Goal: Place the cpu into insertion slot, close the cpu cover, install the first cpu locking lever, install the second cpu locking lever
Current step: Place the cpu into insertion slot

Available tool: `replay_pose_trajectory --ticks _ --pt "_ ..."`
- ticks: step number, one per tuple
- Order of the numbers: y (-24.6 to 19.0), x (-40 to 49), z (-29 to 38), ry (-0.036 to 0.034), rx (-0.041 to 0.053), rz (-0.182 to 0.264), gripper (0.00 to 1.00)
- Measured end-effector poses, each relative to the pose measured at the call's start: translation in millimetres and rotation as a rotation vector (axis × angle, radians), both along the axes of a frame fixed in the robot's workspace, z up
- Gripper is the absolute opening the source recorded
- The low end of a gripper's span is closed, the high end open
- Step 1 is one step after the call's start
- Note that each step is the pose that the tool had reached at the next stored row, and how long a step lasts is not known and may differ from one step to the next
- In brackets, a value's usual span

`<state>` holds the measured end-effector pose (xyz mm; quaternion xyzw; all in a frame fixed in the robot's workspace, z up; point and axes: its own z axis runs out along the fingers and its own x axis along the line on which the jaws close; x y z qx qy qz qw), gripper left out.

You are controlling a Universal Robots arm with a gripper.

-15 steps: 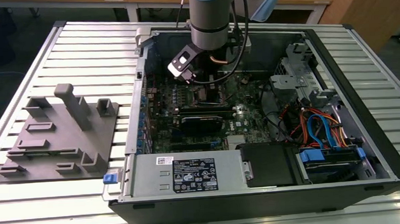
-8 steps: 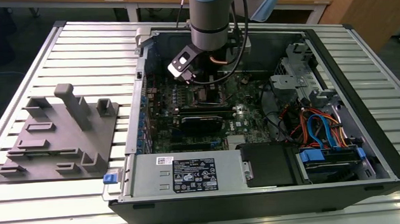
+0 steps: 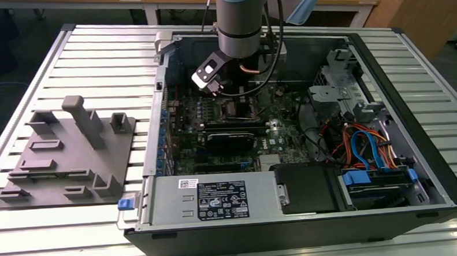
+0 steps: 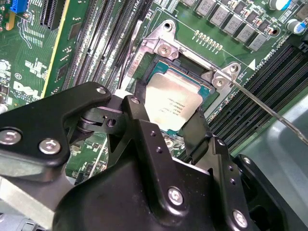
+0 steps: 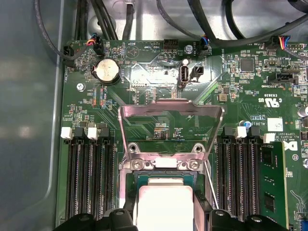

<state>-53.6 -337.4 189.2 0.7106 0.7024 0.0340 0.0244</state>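
The cpu (image 4: 172, 107), a flat square chip with a dull silver top, sits between my black fingers (image 4: 139, 126) right over the insertion slot (image 4: 190, 65); whether it rests in the slot or hovers just above it I cannot tell. My gripper (image 4: 171, 115) is shut on the cpu, one finger on each side. In the first wrist view the cpu (image 5: 163, 204) lies in front of the cpu cover (image 5: 171, 108), which stands raised on its hinge behind the slot (image 5: 163, 172). A thin locking lever (image 4: 269, 109) sticks out beside the slot. In the exterior view my gripper (image 3: 212, 82) hangs low inside the case.
The open computer case (image 3: 413, 125) lies on a slatted metal table (image 3: 94, 58). Long black memory slots (image 5: 89, 178) flank the slot on both sides. Cables (image 3: 368, 148) and drive bays fill the exterior view's right. A grey fixture block (image 3: 67, 152) stands at the exterior view's left.
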Motion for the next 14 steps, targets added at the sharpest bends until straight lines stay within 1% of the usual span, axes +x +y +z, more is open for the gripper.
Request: replay_pose_trajectory --ticks 5,7,8,10,14 --pt "0.0 0.0 -0.1 0.0000 0.0001 0.000 0.54" --pt "0.3 0.2 -0.7 -0.0010 0.0019 0.000 0.55" --pt "0.3 0.1 -0.6 -0.0009 0.0015 0.000 0.60" --pt "0.0 0.0 -0.1 0.0000 0.0001 0.000 0.60" --pt "0.0 0.0 -0.2 0.0000 0.0001 0.000 0.60"
